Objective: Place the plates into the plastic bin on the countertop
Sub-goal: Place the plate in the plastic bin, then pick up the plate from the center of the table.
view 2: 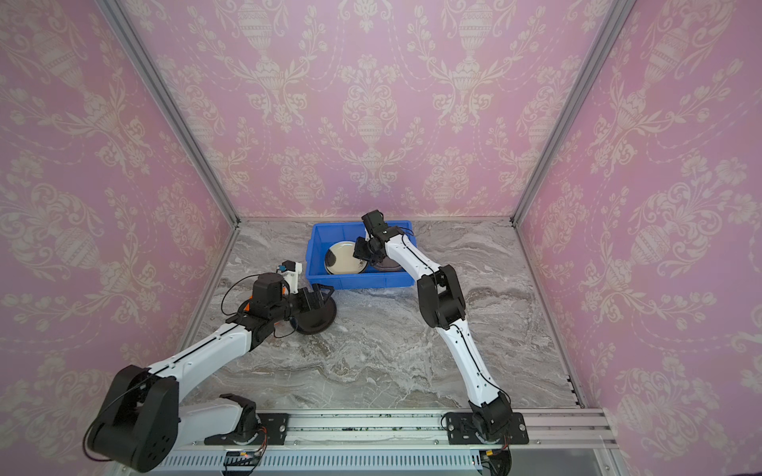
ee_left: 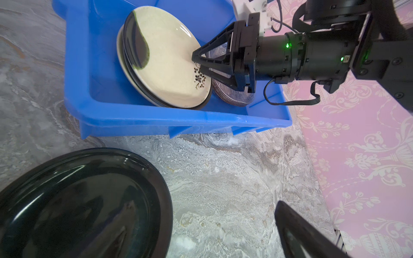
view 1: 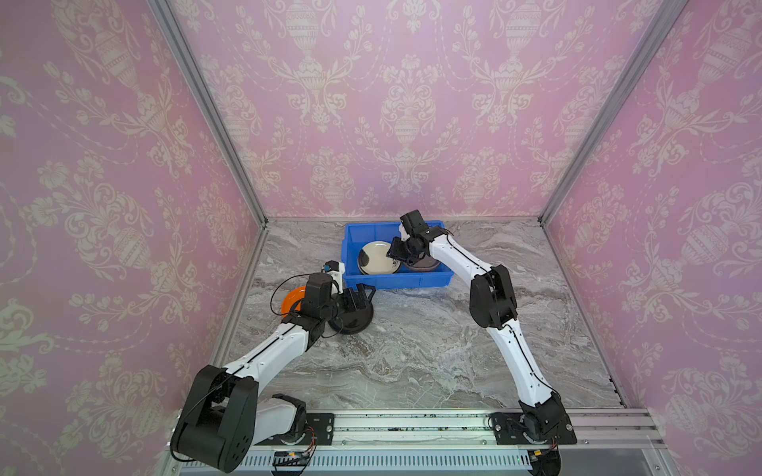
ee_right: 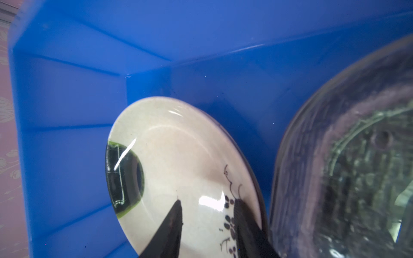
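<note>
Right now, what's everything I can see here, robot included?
blue bin: one, bright blue, back of the countertop
cream plates: at least two, cream with dark marks, stacked in the bin
glass plates: stack, smoky, beside them in the bin
black plate: one, black, on the countertop in front of the bin
orange plate: one, orange, countertop, partly hidden
walls: three, pink patterned, around
left gripper: one, black, open by the black plate
right gripper: one, black, partly open over the cream plates
</note>
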`<state>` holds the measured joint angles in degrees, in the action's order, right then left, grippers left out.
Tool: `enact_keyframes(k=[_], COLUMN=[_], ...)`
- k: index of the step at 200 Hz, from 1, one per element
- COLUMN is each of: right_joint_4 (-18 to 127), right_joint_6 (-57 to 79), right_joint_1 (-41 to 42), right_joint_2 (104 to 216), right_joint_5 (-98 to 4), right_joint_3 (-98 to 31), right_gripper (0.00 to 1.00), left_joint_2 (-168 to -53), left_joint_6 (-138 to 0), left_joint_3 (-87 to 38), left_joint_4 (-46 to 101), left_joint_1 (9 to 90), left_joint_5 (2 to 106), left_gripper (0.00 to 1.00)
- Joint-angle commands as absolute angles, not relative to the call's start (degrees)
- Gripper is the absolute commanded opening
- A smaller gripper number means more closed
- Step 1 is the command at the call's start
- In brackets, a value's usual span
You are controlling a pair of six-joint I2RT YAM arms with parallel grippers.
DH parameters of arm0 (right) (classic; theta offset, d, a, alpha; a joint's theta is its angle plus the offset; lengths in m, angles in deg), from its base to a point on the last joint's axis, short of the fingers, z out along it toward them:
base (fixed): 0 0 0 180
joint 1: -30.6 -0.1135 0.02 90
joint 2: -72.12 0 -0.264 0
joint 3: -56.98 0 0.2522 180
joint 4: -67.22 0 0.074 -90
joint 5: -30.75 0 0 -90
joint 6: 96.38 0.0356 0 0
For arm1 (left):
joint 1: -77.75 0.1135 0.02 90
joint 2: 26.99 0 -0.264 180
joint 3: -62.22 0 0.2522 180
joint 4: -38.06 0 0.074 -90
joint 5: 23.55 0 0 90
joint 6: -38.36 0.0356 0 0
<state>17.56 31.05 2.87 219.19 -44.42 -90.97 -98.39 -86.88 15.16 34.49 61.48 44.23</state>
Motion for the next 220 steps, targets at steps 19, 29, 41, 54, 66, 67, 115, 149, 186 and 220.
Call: enact_keyframes(k=[19, 29, 41, 54, 66, 67, 115, 149, 186, 220], right_joint_4=[17.90, 19.70, 22.90, 26.73, 30.75, 31.12, 38.74, 42.55, 42.92, 44.26], right_joint_6=[33.14, 33.65, 34.35, 34.72, 34.54, 34.51, 33.43, 31.44, 26.03, 27.52], right_joint_1=[2.58, 2.64, 2.65, 2.57, 2.60, 2.63, 3.13, 0.98, -3.40, -5.14], right_joint_2=[221.44, 220.99, 219.85, 217.45, 214.24, 213.94, 197.29, 182.02, 167.25, 159.20], right_joint_5=[-41.13, -39.44, -37.42, -36.01, -35.31, -35.33, -36.25, -36.09, -41.42, -39.13], right_joint_3=[-92.76, -92.14, -90.53, -87.99, -84.92, -84.62, -71.93, -54.57, -35.04, -20.13], right_gripper=[0.40, 0.40, 0.40, 0.39, 0.39, 0.39, 0.39, 0.39, 0.41, 0.46], left_joint_2=[-99.64, -99.72, -99.84, -100.09, -100.21, -100.16, -99.03, -99.41, -101.08, -100.62], left_joint_6=[-86.98, -87.05, -87.06, -87.11, -87.26, -87.29, -88.32, -91.01, -93.54, -93.59], left_joint_3=[13.23, 13.21, 13.06, 12.74, 12.73, 12.71, 13.21, 14.37, 14.60, 14.40], left_joint_4=[35.57, 35.71, 35.94, 36.09, 36.57, 36.63, 37.87, 42.33, 46.13, 45.51], left_joint_1=[62.09, 62.09, 62.11, 62.10, 62.11, 62.15, 62.17, 62.26, 62.22, 62.15], left_joint_5=[42.49, 42.41, 42.40, 42.36, 42.08, 42.09, 42.85, 42.56, 41.24, 40.40], left_gripper=[0.99, 0.99, 0.99, 0.99, 0.99, 0.99, 0.99, 0.99, 0.99, 0.99])
